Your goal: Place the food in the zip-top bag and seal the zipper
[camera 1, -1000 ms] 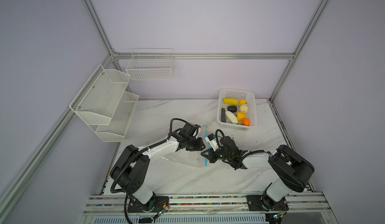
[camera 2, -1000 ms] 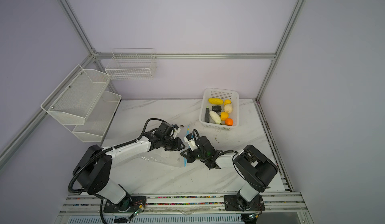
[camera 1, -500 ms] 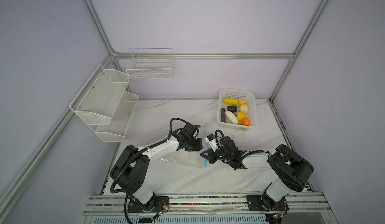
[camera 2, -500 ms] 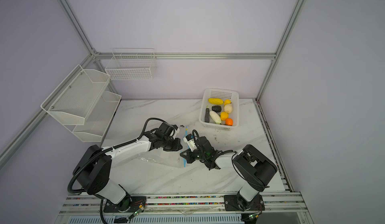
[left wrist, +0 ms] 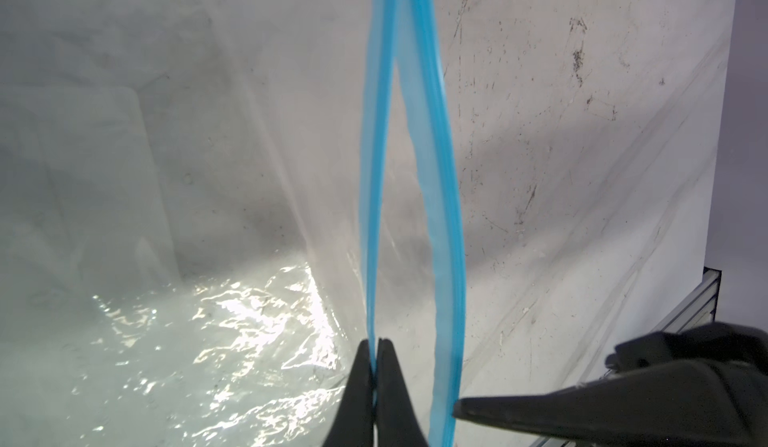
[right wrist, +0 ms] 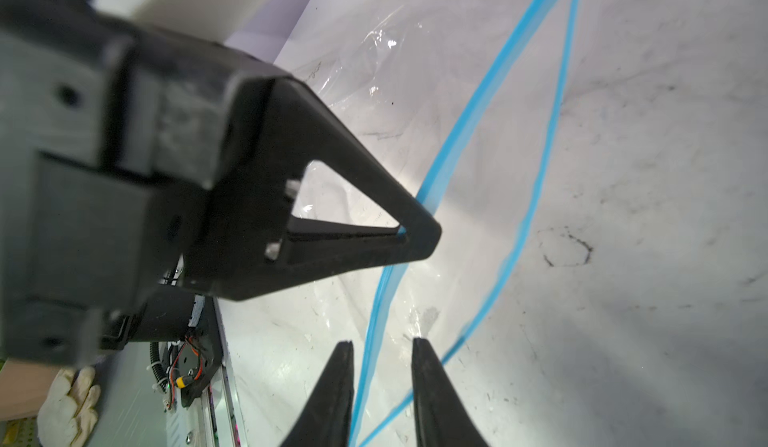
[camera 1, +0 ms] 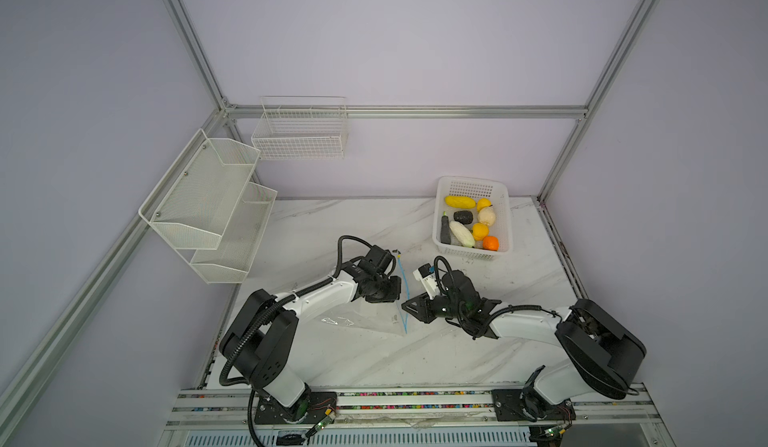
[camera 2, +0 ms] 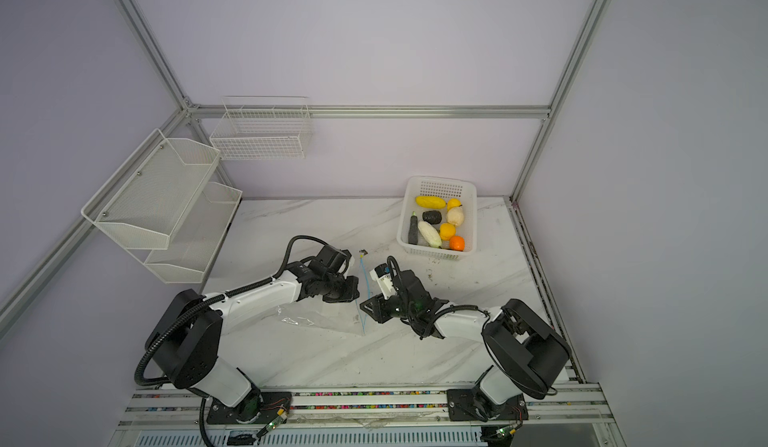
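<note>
The zip-top bag (camera 1: 357, 320) lies flat mid-table in both top views, its mouth facing right. Its light-blue zipper (camera 1: 403, 287) stands parted into two lips (left wrist: 440, 174). My left gripper (left wrist: 376, 345) is shut on one lip (left wrist: 374, 174), also seen from the right wrist (right wrist: 419, 233). My right gripper (right wrist: 382, 343) is open, with a blue lip (right wrist: 365, 366) running loose between its fingers. Both grippers meet at the mouth (camera 2: 362, 299). The food (camera 1: 467, 224) lies in the white basket (camera 1: 471, 183) at the back right. A small slider (camera 1: 398, 253) sits at the zipper's far end.
A two-tier white mesh shelf (camera 1: 208, 199) hangs on the left wall and a wire basket (camera 1: 301, 133) on the back wall. The marble table's front edge meets a metal rail (camera 1: 395, 399).
My left gripper has closed on its lip of the zipper. My right gripper, shut before, has opened. Neither arm has shifted much.
</note>
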